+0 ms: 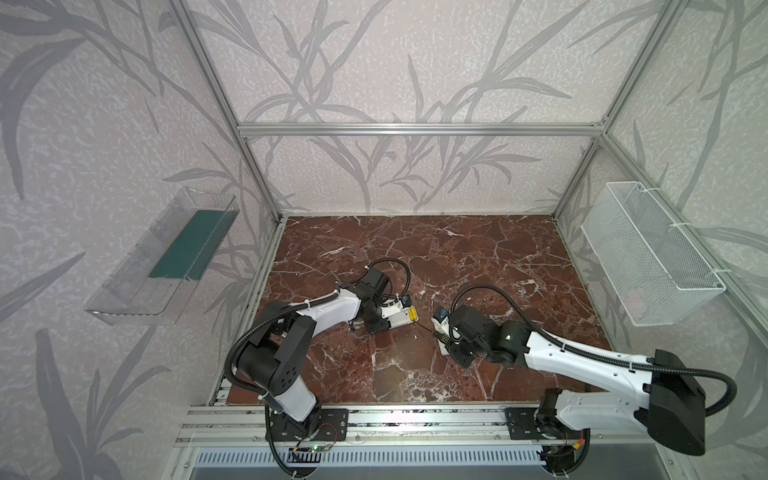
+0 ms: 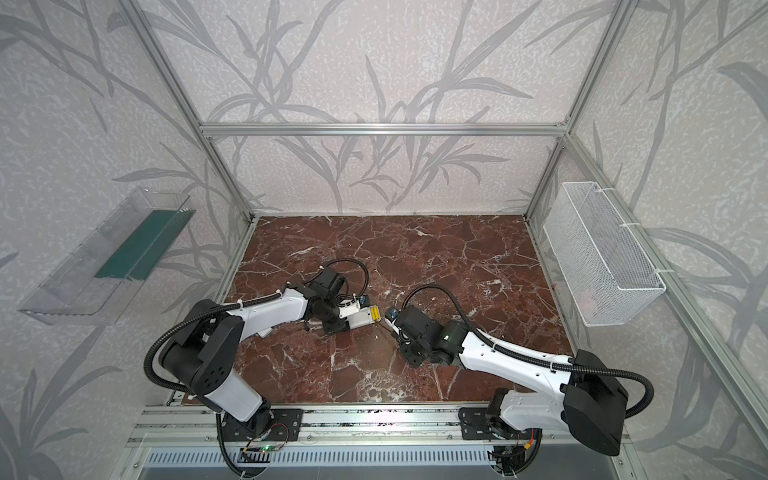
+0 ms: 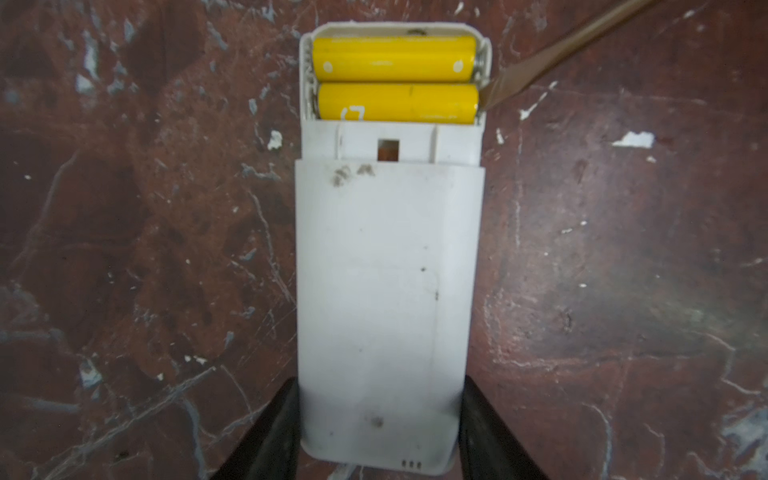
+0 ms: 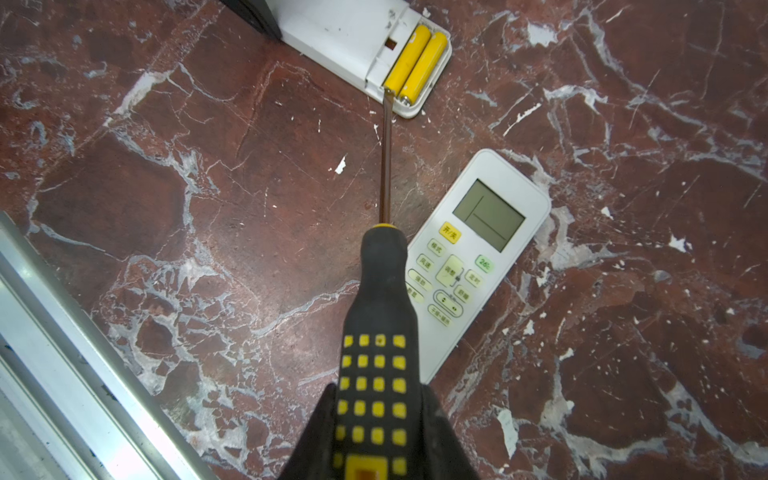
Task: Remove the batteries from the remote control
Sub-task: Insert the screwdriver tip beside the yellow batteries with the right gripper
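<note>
Left arm (image 1: 332, 309) and right arm (image 1: 582, 359) stretched low, wrists facing near the middle; left jaws gripping wide, right jaws gripping narrow.

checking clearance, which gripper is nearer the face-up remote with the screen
Right. The right gripper, shut on the screwdriver, is close beside the face-up remote; the left gripper is farther off, clamping the open remote.

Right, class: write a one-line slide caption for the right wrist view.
Right gripper holds the screwdriver, tip at one of two yellow batteries in the open remote.
</note>
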Tool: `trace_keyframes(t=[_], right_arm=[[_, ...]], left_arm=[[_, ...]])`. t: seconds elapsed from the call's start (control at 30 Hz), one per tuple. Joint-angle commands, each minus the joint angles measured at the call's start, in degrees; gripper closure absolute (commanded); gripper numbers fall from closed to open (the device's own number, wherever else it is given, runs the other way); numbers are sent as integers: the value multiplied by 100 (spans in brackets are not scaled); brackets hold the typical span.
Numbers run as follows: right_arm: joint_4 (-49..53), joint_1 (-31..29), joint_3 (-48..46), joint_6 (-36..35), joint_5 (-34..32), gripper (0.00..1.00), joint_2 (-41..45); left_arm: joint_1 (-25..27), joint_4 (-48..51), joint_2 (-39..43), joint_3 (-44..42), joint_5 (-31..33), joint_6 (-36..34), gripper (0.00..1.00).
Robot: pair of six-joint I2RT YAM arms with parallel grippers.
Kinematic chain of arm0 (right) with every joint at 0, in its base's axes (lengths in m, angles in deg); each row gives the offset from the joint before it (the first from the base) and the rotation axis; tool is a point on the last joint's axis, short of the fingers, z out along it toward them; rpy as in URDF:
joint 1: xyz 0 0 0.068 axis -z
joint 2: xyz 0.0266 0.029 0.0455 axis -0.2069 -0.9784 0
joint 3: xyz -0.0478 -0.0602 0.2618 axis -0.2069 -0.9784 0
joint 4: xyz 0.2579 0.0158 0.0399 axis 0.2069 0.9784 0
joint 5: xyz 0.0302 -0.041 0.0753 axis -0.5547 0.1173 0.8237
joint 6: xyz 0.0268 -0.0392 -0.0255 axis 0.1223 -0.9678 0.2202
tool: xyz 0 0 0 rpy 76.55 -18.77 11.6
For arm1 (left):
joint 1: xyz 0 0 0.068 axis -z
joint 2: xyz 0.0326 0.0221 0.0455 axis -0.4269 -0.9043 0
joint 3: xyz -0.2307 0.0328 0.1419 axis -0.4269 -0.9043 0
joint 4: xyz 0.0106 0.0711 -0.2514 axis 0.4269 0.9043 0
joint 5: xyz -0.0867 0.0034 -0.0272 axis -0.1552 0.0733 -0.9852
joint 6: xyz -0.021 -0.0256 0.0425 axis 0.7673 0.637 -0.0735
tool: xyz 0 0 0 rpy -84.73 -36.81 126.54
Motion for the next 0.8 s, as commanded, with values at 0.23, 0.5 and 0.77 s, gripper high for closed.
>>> trace_keyframes(t=[0.23, 0.5, 0.77], right_arm=[[-606, -44, -444, 519, -379, 100, 30], [-1814, -206, -1284, 1034, -581, 100, 126], [-2756, -516, -1624, 1133, -598, 100, -143]], left_arm=[[-36, 444, -49, 41, -18, -83, 47], [-27, 591, -82, 88, -155, -75, 48], [-26, 704, -119, 147, -237, -29, 48]])
